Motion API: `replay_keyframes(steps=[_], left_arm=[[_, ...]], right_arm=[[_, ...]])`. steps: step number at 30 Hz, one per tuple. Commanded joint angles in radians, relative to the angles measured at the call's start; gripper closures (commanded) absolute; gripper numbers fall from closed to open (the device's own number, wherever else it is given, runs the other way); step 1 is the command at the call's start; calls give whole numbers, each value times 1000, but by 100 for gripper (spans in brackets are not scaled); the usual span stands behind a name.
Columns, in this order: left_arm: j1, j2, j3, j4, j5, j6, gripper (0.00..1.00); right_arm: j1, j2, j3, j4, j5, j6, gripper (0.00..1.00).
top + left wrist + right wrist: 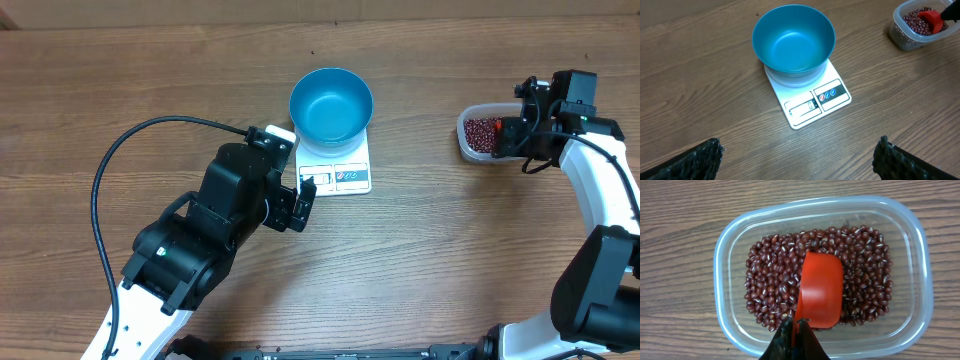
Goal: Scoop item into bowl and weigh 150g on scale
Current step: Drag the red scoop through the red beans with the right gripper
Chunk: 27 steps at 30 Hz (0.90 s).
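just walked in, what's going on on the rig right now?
The right gripper is shut on the red scoop, which is down in the beans in the clear tub. The bowl sits empty on the scale. The left gripper is open near the scale, holding nothing.

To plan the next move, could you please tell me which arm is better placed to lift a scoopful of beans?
Right. The right gripper is shut on the red scoop, which sits in the beans in the clear tub. The left gripper is open and empty, near the scale and empty bowl.
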Motion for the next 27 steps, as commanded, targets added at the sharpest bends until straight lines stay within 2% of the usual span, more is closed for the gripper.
replay_keyframes(steps=[1,27], left_arm=[[5,3,13,3,-13,-2,0],[5,3,13,3,-13,-2,1]], right_arm=[[-2,9,14,-4,-58,8,96],[-3,67,14,13,-171,55,96]])
